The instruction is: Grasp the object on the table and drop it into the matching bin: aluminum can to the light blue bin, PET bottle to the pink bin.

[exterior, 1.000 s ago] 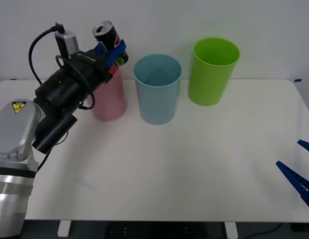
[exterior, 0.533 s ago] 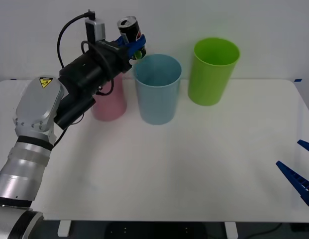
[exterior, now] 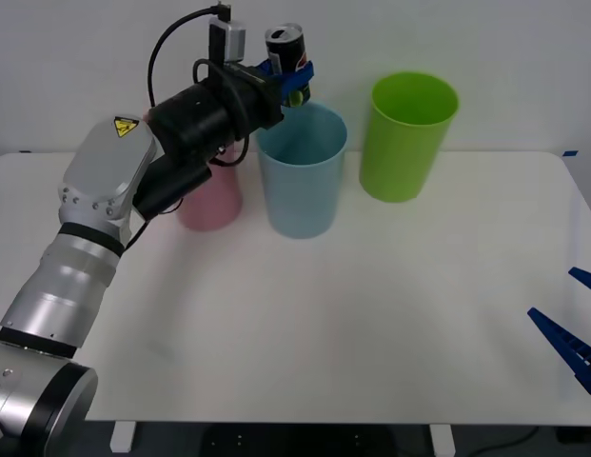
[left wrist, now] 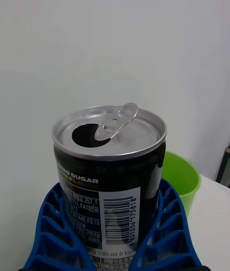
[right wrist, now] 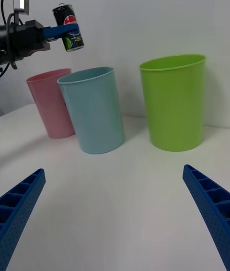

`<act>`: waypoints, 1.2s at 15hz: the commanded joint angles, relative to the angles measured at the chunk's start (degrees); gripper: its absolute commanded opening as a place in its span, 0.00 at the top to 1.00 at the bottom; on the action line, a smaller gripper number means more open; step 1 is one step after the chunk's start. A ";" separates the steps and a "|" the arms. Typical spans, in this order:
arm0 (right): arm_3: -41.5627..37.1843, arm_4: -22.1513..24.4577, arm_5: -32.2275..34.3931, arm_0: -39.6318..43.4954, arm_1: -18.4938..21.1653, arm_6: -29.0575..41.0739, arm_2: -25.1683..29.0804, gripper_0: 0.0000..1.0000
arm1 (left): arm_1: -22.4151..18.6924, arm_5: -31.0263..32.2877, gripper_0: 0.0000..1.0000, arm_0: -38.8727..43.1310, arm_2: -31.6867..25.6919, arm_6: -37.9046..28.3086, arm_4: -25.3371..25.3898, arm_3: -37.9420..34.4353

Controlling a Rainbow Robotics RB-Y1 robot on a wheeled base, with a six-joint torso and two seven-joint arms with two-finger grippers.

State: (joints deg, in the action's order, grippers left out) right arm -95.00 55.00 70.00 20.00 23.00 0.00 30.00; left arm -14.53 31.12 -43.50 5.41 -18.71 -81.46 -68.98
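One gripper matters: your left gripper (exterior: 293,78) pinches the aluminum can (exterior: 285,48) upright, above the opening of the light blue bin (exterior: 301,171) (about centred). Your right gripper (exterior: 573,328), spread, waits low over the surface (exterior: 371,314)

My left arm reaches far forward and up, its gripper (exterior: 293,78) squeezed tight around the can (exterior: 285,48). My right gripper (exterior: 573,328) sits low, its 2 fingers spread wide.
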 commanded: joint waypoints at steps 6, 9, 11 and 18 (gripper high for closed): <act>0.00 0.00 0.00 0.00 0.00 0.00 0.00 0.00 | 0.82 0.00 0.99 -0.97 0.12 0.26 -0.81 1.13; 0.00 0.00 0.00 0.00 0.00 0.00 0.00 0.00 | 0.91 0.09 0.45 -0.97 0.12 0.52 -0.72 1.13; 0.00 0.00 0.00 0.00 0.00 0.00 0.00 0.00 | 0.82 0.09 0.00 -0.88 0.12 0.96 -0.45 1.13; 0.00 0.00 0.00 0.00 0.00 0.00 0.00 0.00 | 0.56 0.09 0.00 -0.79 0.04 1.05 1.13 1.13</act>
State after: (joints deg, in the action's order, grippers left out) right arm -95.00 55.00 70.00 20.00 23.00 0.00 30.00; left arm -13.90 31.19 -44.32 5.47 -17.67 -80.51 -67.85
